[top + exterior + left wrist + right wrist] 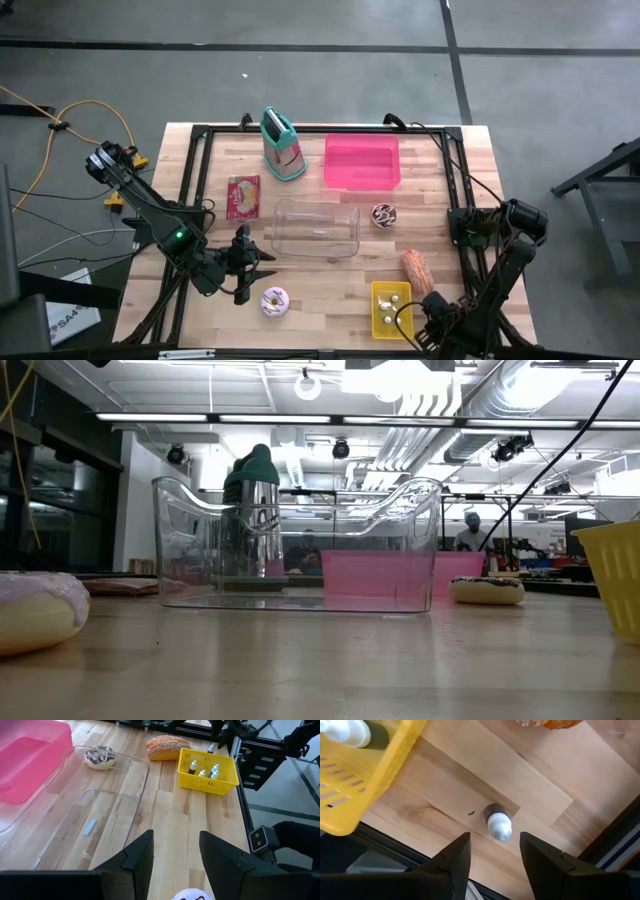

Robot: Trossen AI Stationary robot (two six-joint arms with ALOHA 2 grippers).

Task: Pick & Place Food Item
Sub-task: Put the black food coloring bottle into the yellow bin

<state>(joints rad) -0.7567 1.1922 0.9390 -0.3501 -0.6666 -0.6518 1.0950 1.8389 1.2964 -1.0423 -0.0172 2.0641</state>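
Here, right end effector (491,854) parted above small bottle (498,824), beside yellow basket (365,780)

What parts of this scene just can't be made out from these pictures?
- Small bottles in the yellow basket: too small from above; the right wrist view cuts all but one white cap off.
- Pink doughnut: cut off by the frame edge in the left wrist and low views.
- Right tool: in the high view, hidden under its own arm at the bottom edge.
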